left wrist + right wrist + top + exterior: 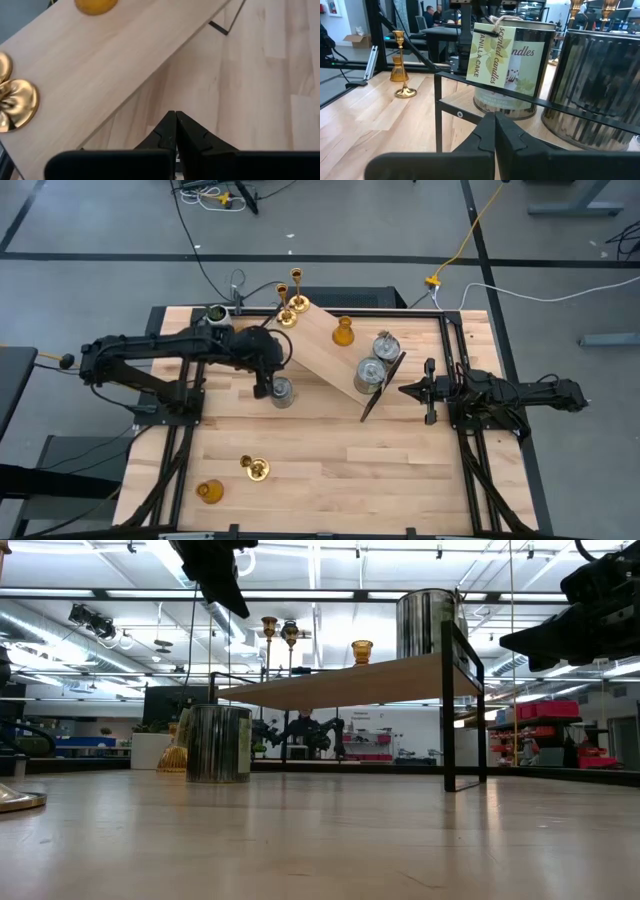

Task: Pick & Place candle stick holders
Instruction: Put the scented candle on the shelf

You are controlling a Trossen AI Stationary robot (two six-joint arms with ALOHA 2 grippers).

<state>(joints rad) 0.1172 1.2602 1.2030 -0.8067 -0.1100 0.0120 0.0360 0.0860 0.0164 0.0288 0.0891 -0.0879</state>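
**Five holders on the shelf, four left on the tabletop**

The landmark here is the small wooden shelf (330, 345) with black metal legs that stands in the middle of the tabletop (340, 460).

On top of the shelf there are already five candle stick holders. Two brass sticks (291, 300) stand at its far left end, one amber glass holder (344, 332) is near its middle, and two silver cylinders (378, 360) stand close together at its right end. It seems that the goal is to put the holders on this shelf, so a little more than half of the work looks done.

Four holders are not on the shelf. A third silver cylinder (282, 391) stands on the tabletop just beside the shelf's left front edge. A brass stick (254, 468) and an amber holder (208, 491) are well apart from the shelf, toward the front left corner of the tabletop. The last amber one is not clearly seen.

The left gripper (262, 387) hangs next to the shelf's left side, close to the silver cylinder on the tabletop. Its fingers are pressed together and it holds nothing. The right gripper (406, 391) waits just beside the right end of the shelf, facing the two cylinders there, also fully closed and empty.
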